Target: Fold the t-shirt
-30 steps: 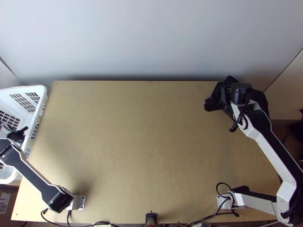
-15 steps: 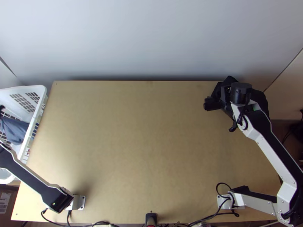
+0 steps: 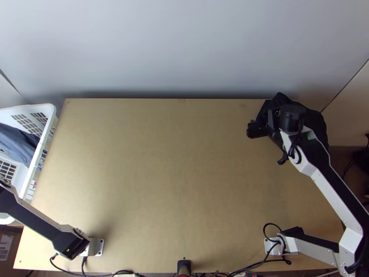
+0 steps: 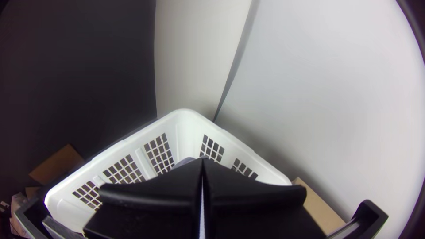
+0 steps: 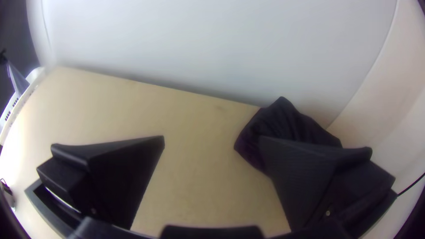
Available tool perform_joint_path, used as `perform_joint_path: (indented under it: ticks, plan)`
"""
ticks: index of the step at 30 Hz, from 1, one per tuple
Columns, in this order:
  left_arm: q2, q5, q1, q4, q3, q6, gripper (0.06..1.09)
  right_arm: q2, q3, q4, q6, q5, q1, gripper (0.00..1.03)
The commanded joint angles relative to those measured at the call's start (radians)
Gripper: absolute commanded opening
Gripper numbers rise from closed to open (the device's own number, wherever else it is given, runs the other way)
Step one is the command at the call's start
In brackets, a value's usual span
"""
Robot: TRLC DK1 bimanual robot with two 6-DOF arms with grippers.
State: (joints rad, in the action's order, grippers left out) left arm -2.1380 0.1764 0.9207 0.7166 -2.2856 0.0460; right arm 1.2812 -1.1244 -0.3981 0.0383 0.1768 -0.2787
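Note:
My right gripper is over the table's back right corner, beside a bunched dark cloth. The right wrist view shows this gripper open, one finger in front of the dark cloth, nothing gripped. A blue-grey cloth slants across the white basket at the left. In the right wrist view it hangs as a raised peak below my left gripper. From its own wrist, the left gripper is shut on this cloth, a thin pale strip showing between the fingers.
The white basket stands against the table's left edge, its wall near the room wall. Bare wood spreads over the middle of the table. Cables lie along the near edge.
The left gripper has gone from inside the basket out past the left edge of the top view, and the blue-grey cloth has risen into sight. The right gripper has hardly shifted.

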Motion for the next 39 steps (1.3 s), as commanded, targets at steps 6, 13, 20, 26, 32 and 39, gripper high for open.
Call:
perform_joint_path:
  ticks: [6,13,20,26,32,39]
  plan:
    - [0.231,-0.011,-0.04,-0.117,0.0,0.031,0.09,-0.086,0.098,0.035,-0.002,0.0,-0.013,0.99]
    - [0.339,-0.06,-0.092,-0.19,0.0,0.032,0.09,-0.102,0.144,0.053,-0.028,0.0,-0.037,0.99]
    - [0.429,-0.106,-0.164,-0.275,-0.002,0.069,0.09,-0.146,0.265,0.145,-0.055,0.0,-0.048,0.99]
    - [0.504,-0.17,-0.246,-0.368,-0.003,0.078,0.09,-0.194,0.373,0.208,-0.094,0.0,-0.054,0.99]
    - [0.566,-0.261,-0.341,-0.45,-0.003,0.078,0.09,-0.224,0.44,0.24,-0.114,0.0,-0.066,0.99]
    - [0.622,-0.365,-0.439,-0.583,-0.008,0.069,0.09,-0.25,0.506,0.286,-0.12,0.0,-0.073,0.99]
